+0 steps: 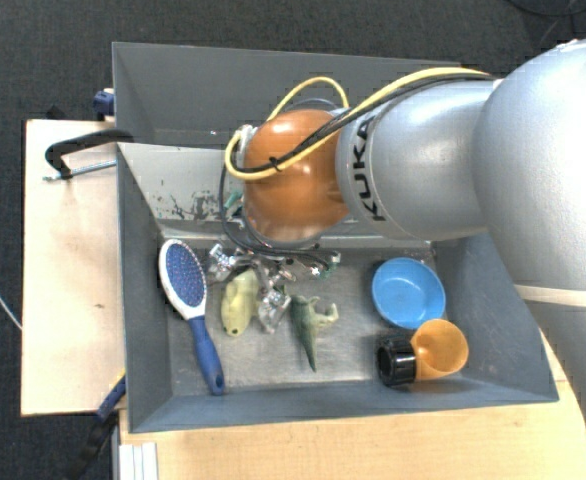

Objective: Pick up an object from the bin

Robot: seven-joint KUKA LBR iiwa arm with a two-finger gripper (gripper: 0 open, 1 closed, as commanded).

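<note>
**Low over the pale toy, left of centre in the bin**

Camera view: gripper hangs close to the floor of the bin, under the orange wrist cover, mid-frame. Spread or pressed together: cannot tell. Just left and slightly below lies a pale yellow-green toy, long axis running top to bottom of the frame. Probably the nearest candidate. Just right and below, a green dinosaur, tail toward the lower edge. Farther left, a blue hairbrush, handle slanting to the lower right. Well apart at right, a blue bowl with nothing in it, and an orange cup touching a black piece.
</note>
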